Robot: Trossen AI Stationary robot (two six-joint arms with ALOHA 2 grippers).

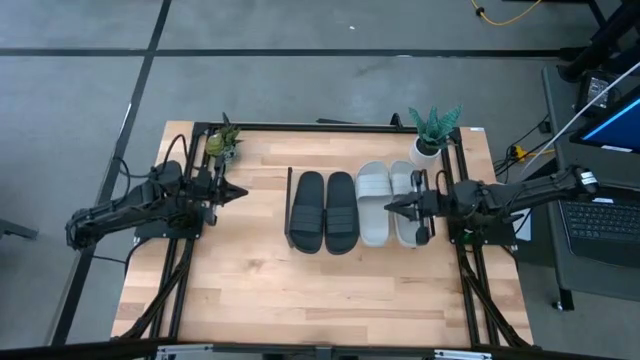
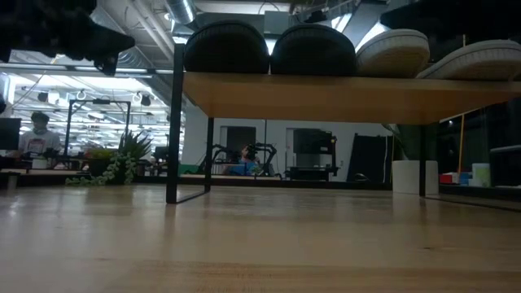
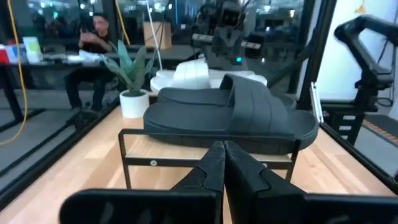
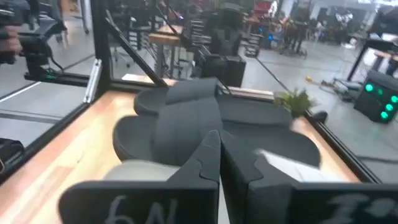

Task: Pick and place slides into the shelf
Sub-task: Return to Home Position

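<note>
At the middle of the desk (image 1: 300,300), the shelf (image 2: 342,98) carries all four slides side by side, each with its long axis running near to far. The black slides (image 1: 325,212) take the left half and the grey slides (image 1: 373,205) the right half.

No slide lies on the bare desk, so the placing looks finished and only the arms' withdrawal seems left.

The left end effector (image 1: 238,190) has its fingers pressed together on nothing. It hovers left of the shelf, apart from the left wire frame, and points right toward the black pair.

The right end effector (image 1: 392,207) is likewise closed and empty. It is much the nearer of the two, with its tips over the grey pair at the shelf's right end; whether it touches a strap cannot be told.

For the right arm, the way out runs rightward, across the slides' long axes. Rising first would likely keep it from catching a grey strap.
</note>
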